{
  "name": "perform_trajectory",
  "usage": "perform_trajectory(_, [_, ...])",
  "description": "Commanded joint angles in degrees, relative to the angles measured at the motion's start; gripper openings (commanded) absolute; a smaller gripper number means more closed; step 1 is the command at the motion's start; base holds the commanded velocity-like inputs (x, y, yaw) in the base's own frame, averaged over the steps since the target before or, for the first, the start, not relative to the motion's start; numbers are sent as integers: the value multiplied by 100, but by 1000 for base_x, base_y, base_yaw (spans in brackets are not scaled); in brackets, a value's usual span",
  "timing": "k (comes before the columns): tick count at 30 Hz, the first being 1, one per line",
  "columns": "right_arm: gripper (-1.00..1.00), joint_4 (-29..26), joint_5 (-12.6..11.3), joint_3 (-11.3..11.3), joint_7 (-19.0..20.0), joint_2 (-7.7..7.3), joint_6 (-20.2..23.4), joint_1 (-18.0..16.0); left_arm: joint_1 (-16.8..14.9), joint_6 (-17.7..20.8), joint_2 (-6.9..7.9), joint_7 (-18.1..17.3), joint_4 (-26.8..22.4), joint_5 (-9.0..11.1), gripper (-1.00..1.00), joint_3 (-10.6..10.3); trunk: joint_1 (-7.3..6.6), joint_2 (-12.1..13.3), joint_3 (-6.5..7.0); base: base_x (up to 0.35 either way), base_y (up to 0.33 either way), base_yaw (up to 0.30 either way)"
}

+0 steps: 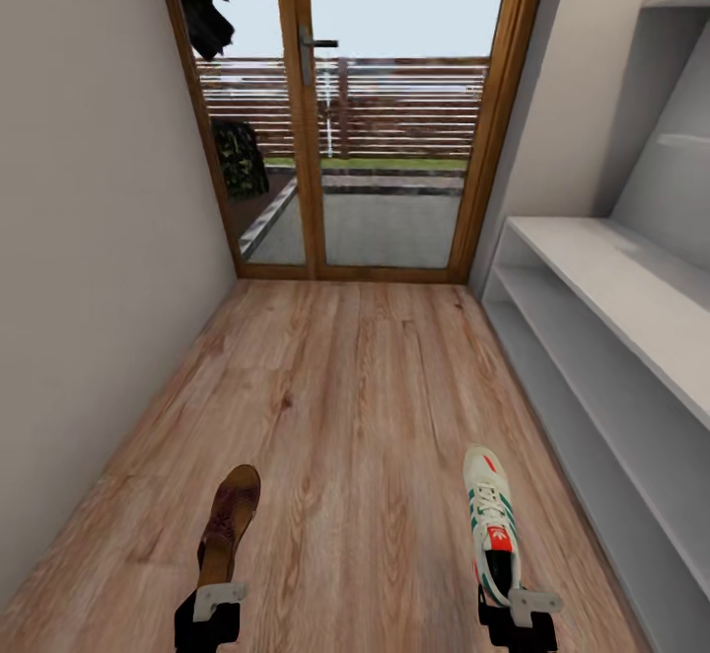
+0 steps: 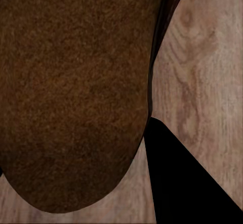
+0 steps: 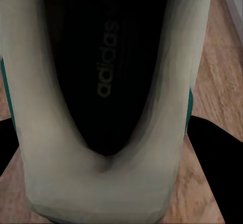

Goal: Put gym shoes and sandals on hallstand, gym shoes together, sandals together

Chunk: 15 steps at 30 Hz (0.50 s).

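Down the corridor from the head: left fingers point(image 1: 219, 602) clamped on sandal point(image 1: 228, 525) heel, right fingers point(image 1: 520, 611) on gym shoe point(image 1: 491, 523) heel, above wood floor point(image 1: 355, 406); hallstand point(image 1: 602, 337) rightward. Left wrist: sandal point(image 2: 71, 92) insole close. Right wrist: shoe point(image 3: 109, 82) opening.

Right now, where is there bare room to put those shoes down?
The hallstand at right: its long bench top and both shelves below are bare. The corridor floor is open up to the glass door. It is crowded only near the hands, around the sandal and gym shoe.
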Motion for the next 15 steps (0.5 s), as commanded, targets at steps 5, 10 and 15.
perform_trajectory(5, [-100,3,15,47,-63,4,-1,-4,-3,-9,3,42,0,14,-100,-48,2,-2,-4,319,126,0])
perform_trajectory(10, [-100,3,7,47,-70,6,0,-4,-3,-10,7,42,0,17,-100,-48,2,-2,-4,327,111,0])
perform_trajectory(15, [-100,5,6,47,-72,7,0,-4,-3,-12,6,42,0,22,-100,-48,2,-2,-4,330,107,0])
